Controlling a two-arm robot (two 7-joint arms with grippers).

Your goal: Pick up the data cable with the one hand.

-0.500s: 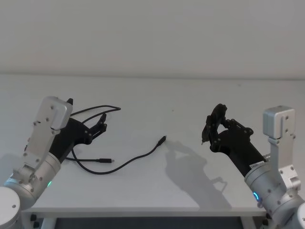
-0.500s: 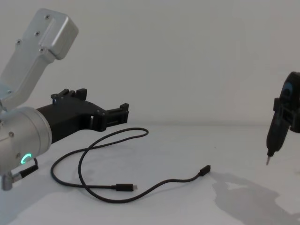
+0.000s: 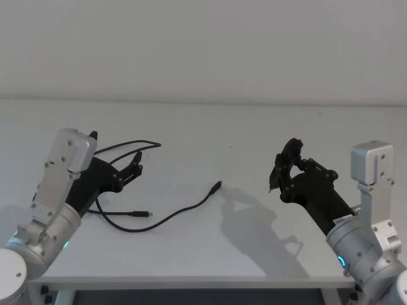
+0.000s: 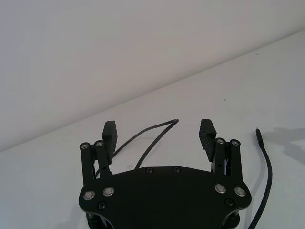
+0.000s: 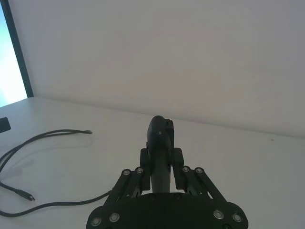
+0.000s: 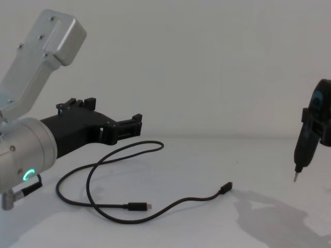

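The data cable (image 3: 166, 216) is a thin black cord lying looped on the white table (image 3: 254, 127), with one plug (image 3: 217, 186) toward the middle and the other (image 3: 145, 214) nearer the front. My left gripper (image 3: 135, 166) hovers open just above the cable's far loop, touching nothing. In the left wrist view its fingers (image 4: 109, 132) stand wide apart, with strands of the data cable (image 4: 151, 138) on the table beyond them. In the chest view the left gripper (image 6: 135, 125) is above the data cable (image 6: 106, 215). My right gripper (image 3: 284, 166) stays off to the right, shut on a dark pen-like tool (image 5: 159, 138).
The table's front edge (image 3: 191, 278) runs close below the cable. A pale wall (image 3: 203, 44) rises behind the table. In the right wrist view the data cable (image 5: 45, 136) lies to the left of the tool. White tabletop separates the two arms.
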